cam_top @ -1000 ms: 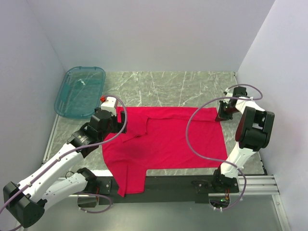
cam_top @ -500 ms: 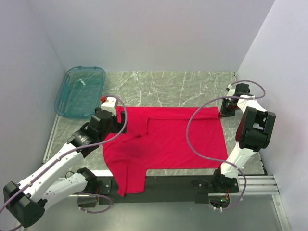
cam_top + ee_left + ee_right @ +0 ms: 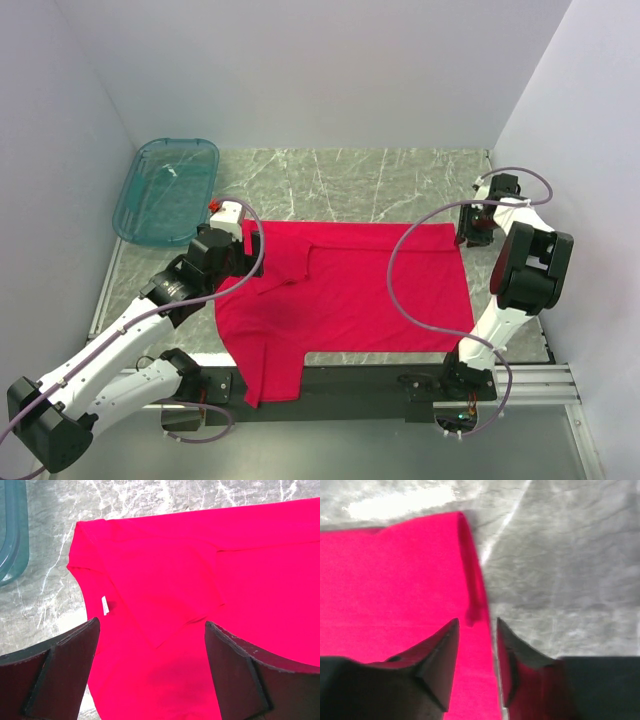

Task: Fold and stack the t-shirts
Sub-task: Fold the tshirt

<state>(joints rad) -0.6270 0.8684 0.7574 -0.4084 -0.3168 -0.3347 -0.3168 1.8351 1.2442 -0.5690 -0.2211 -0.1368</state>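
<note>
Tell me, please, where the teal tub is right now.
In the top view the teal tub sits in the far left corner, just beyond the left gripper and apart from the red t-shirt.

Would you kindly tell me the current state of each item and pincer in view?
Bright red cloth t-shirt: spread flat, partly folded.
See-through teal plastic tub: upright, apparently empty.
Left pincer: open wide, above the t-shirt.
Right pincer: slightly open, gripping nothing.

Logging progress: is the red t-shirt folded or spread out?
Mostly spread: the t-shirt lies flat across the table, with the flap beside the neck label and a long strip along the far side turned over.
</note>
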